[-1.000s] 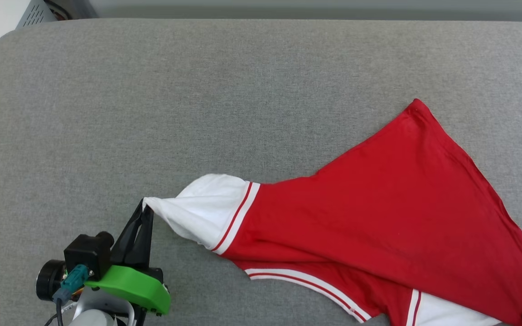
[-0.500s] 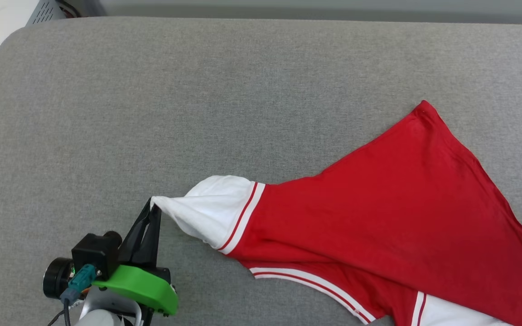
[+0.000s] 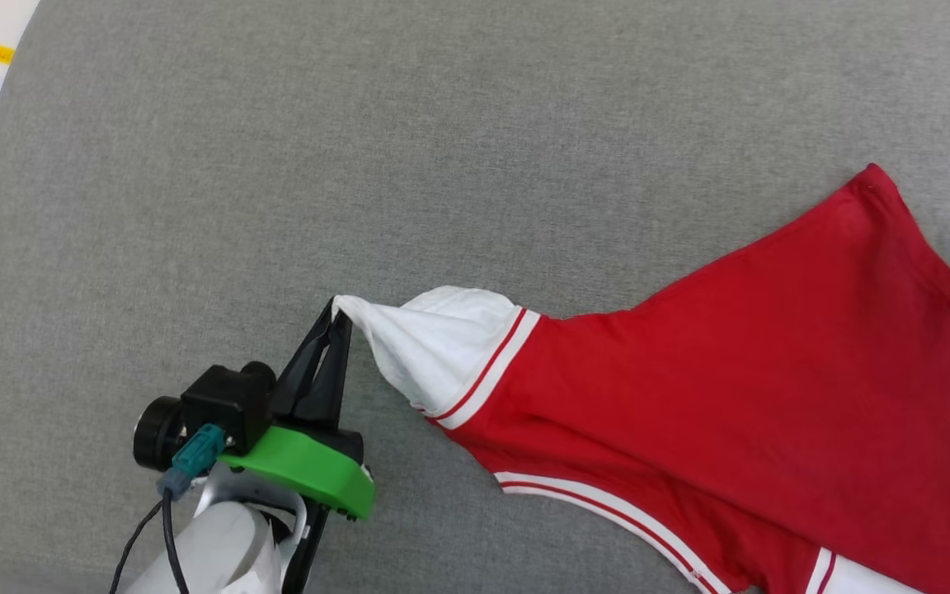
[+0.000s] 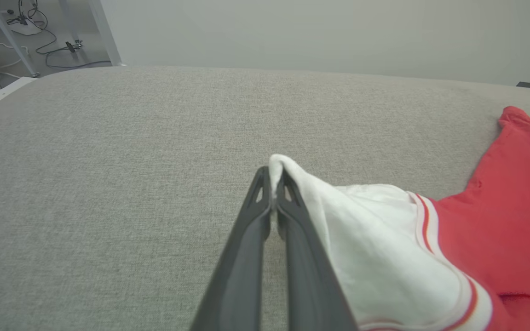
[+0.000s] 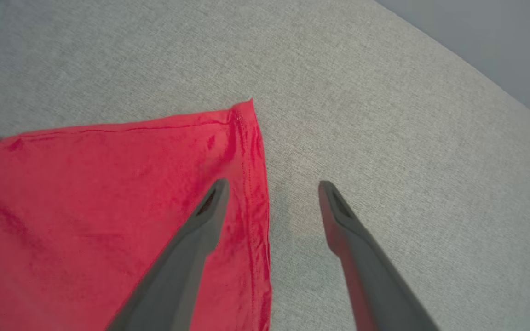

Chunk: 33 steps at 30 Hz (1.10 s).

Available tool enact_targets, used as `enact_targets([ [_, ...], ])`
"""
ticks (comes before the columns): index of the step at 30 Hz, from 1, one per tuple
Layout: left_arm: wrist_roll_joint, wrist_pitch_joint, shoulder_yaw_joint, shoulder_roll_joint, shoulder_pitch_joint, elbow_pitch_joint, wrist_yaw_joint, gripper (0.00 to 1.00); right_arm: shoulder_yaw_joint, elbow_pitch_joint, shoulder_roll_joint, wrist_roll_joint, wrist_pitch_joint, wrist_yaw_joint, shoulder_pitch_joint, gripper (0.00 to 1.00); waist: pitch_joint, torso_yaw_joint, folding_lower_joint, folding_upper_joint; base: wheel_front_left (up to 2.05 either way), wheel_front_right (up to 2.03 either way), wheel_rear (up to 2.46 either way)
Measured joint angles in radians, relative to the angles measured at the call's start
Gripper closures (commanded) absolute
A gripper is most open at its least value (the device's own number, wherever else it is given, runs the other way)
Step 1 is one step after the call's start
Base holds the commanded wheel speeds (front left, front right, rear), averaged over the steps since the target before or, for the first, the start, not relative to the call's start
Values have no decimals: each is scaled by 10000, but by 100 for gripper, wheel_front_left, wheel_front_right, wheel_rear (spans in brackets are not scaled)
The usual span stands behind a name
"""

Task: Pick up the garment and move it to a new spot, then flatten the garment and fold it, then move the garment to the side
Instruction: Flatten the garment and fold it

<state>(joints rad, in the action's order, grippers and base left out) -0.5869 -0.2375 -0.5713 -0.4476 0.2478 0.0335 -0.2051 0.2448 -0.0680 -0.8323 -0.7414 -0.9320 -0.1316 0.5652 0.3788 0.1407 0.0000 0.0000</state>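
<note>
Left end effector point(image 3: 341, 312) pinches the shirt point(image 3: 731, 371) sleeve point(image 3: 442, 346); right end effector point(image 5: 273, 184) wide, still in the air above the hem point(image 5: 256, 193): tug low toward the desk's point(image 3: 195, 165) left edge.

My three cameras: one high on my head, one riding each wrist.
My head camera looks steeply down on the grey padded surface point(image 3: 195, 206), taking in my left gripper point(image 3: 340, 312) at lower left and most of the garment point(image 3: 731, 371). My left wrist camera sits low and close, facing along my fingers across the padding toward a pale wall point(image 4: 292, 32); it shares the white sleeve point(image 4: 366, 239) with the head view. My right wrist camera tilts down from close above, past my right gripper point(image 5: 273, 186), and shares the red hem corner point(image 5: 244, 112) with the head view.
</note>
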Motion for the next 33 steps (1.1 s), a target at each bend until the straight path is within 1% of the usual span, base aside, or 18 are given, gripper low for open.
enact_targets([
  [2,54,-12,-61,150,188,-115,113,100,625,612,180,261,-270,0,704,0,174,163,0,0,0,0,0],
  [5,90,-94,-94,349,408,-253,253,100,1467,1496,468,541,-374,0,1473,0,436,379,0,0,0,0,0],
  [10,257,-144,-65,575,619,-470,433,100,2481,3101,901,844,84,0,2154,0,887,677,0,0,0,0,0],
  [12,332,-171,-46,652,667,-571,514,100,2748,3494,857,861,244,2,2258,0,1015,778,0,0,0,0,0],
  [15,376,-173,-2,734,678,-688,593,100,3066,3850,748,545,387,0,2406,0,1145,910,0,-1,0,0,0],
  [16,418,-173,15,752,677,-727,608,100,3145,3894,692,380,428,0,2450,47,1157,936,0,-1,0,0,0],
  [17,426,-173,36,755,674,-767,612,100,3191,3942,675,309,533,0,2475,71,1150,939,0,0,0,0,0],
  [18,433,-173,71,757,672,-813,616,100,3243,3988,667,238,727,0,2477,100,1129,934,0,0,0,0,0],
  [20,435,-174,157,755,666,-894,700,100,3333,4061,673,121,1283,0,2506,100,1046,909,0,0,0,0,0],
  [21,533,-174,318,734,654,-917,725,100,3421,4130,819,-167,2201,0,2516,100,834,828,0,0,0,0,0],
  [26,612,-178,650,539,651,-773,777,100,3488,3877,842,-290,3862,0,2448,100,263,595,1,0,0,0,0],
  [30,332,-180,1051,426,721,-497,947,100,3206,3480,807,-291,5133,0,2427,100,-262,351,1,0,0,0,0],
  [33,328,-88,1277,161,1203,-334,966,100,2815,3158,821,-255,5898,0,2399,100,-626,155,1,0,0,0,0],
])
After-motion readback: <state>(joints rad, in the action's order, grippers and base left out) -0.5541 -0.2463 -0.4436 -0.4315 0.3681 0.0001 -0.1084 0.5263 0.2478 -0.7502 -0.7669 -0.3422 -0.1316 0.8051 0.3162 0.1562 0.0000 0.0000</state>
